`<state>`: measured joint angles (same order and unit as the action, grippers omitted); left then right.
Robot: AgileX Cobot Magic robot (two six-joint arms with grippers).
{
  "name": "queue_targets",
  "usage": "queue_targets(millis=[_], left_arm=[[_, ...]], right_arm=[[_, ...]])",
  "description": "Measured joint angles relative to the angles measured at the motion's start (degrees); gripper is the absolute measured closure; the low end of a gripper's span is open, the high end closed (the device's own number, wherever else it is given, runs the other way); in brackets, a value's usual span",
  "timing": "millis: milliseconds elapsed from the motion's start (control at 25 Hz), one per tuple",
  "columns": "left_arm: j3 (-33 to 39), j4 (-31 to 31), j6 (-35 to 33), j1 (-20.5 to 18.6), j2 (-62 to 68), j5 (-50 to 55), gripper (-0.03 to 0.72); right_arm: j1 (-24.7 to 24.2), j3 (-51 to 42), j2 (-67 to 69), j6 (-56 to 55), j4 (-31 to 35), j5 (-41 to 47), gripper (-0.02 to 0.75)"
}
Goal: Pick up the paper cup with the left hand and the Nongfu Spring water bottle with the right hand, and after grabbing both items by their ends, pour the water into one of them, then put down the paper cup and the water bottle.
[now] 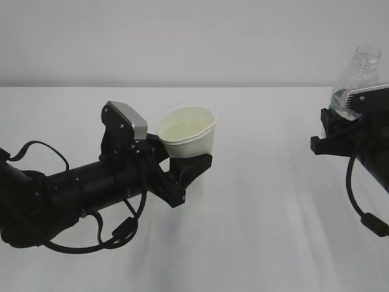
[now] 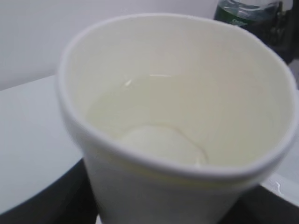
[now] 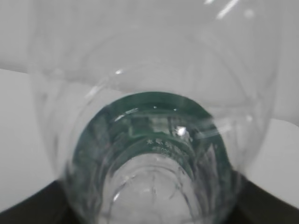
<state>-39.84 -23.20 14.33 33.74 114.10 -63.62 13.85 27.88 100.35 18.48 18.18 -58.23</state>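
While both arms hang above the bench, the pour looks done and setting down appears to be the step in hand.

Left claw: the left hand [image 1: 182, 167] grips the paper cup [image 1: 188, 132] low on its body, squeezing the rim out of round; the cup is held clear of the bench [image 1: 255, 231], left of centre.

Right claw: the right hand [image 1: 340, 131] is closed around the lower part of the Nongfu Spring water bottle [image 1: 358, 76] at the far right edge, neck up and uncapped; the fingertips show plainly to the left of the arm.

Cup contents: the water [image 2: 140, 105] is clear and stands well above the round base, its surface close to level.

How to do it well: judged from these views, the cup should descend level and slowly, base meeting the bench flat before the claw releases, since the thin wall is already deformed and a sudden release could slosh it. The bottle should stay upright all the way down.

Materials: off-white paper, matte, tapered, with a rolled rim; clear thin plastic, ribbed and glossy, with a dark green label band [image 3: 154, 121] seen through the wall.

Bench: plain white, smooth, softly shadowed.
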Motion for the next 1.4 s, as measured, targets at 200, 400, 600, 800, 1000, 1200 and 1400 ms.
queue_targets(millis=[200, 400, 600, 800, 1000, 1200, 1400], left_arm=[[0.0, 4.51, -2.03, 0.0, 0.0, 1.74, 0.236], [0.0, 5.34, -2.5, -1.75, 0.0, 2.84, 0.236], [0.0, 5.46, -2.6, -4.26, 0.0, 2.84, 0.237], [0.0, 5.55, -2.6, -7.3, 0.0, 2.84, 0.238], [0.0, 5.67, -2.6, -10.05, 0.0, 2.84, 0.238], [0.0, 5.67, -2.6, -12.55, 0.0, 2.84, 0.238], [0.0, 5.79, -2.98, -14.02, 0.0, 2.84, 0.238]], right_arm=[[0.0, 0.0, 0.0, 0.0, 0.0, 0.04, 0.3], [0.0, 0.0, 0.0, 0.0, 0.0, 0.04, 0.3], [0.0, 0.0, 0.0, 0.0, 0.0, 0.04, 0.3], [0.0, 0.0, 0.0, 0.0, 0.0, 0.13, 0.3], [0.0, 0.0, 0.0, 0.0, 0.0, 0.13, 0.3], [0.0, 0.0, 0.0, 0.0, 0.0, 0.13, 0.3], [0.0, 0.0, 0.0, 0.0, 0.0, 0.13, 0.3]])
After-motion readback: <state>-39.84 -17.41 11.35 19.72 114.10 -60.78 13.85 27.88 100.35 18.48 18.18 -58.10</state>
